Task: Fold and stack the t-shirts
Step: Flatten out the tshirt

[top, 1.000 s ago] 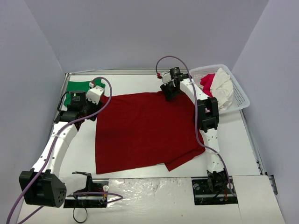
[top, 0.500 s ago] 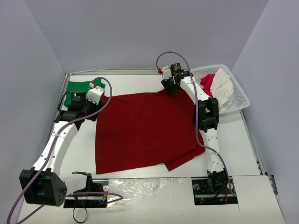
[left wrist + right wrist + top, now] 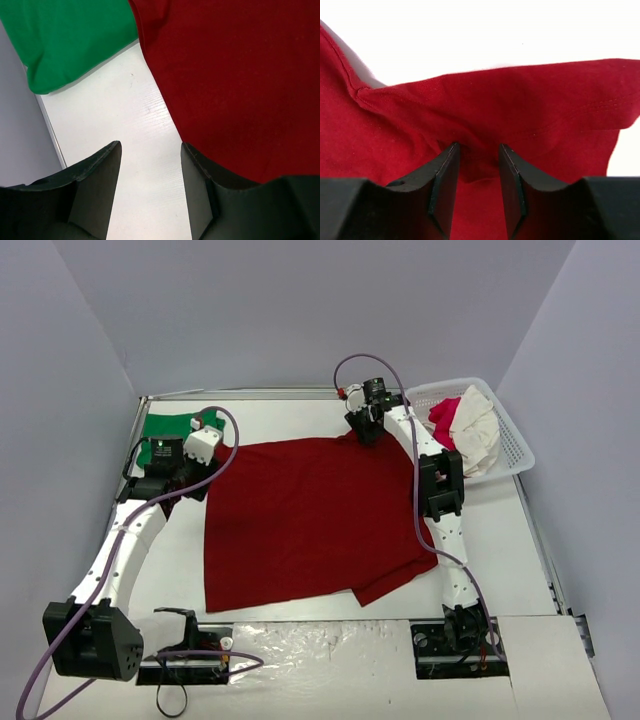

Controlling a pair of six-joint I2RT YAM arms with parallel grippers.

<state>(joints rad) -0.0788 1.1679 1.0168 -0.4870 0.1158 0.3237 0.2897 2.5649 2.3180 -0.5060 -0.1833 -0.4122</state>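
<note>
The dark red t-shirt (image 3: 310,515) lies spread over the middle of the table, one lower corner folded under. My right gripper (image 3: 365,430) is at its far edge. In the right wrist view the fingers (image 3: 479,146) are open over a bunched fold of the dark red cloth (image 3: 485,100), whose hem is raised off the table. The green t-shirt (image 3: 165,425) lies folded in the far left corner. My left gripper (image 3: 207,435) hovers open between the two shirts. In the left wrist view its fingers (image 3: 150,145) have only bare table between them, the red shirt's edge (image 3: 240,75) beside the right finger and the green shirt (image 3: 65,35) further off.
A white basket (image 3: 512,435) stands at the far right with white cloth (image 3: 475,430) and pink cloth (image 3: 443,415) in it. Grey walls close the table at the back and sides. Crinkled plastic film (image 3: 320,640) covers the near edge between the arm bases.
My right gripper has moved a little toward the far edge. The left arm has not moved.
</note>
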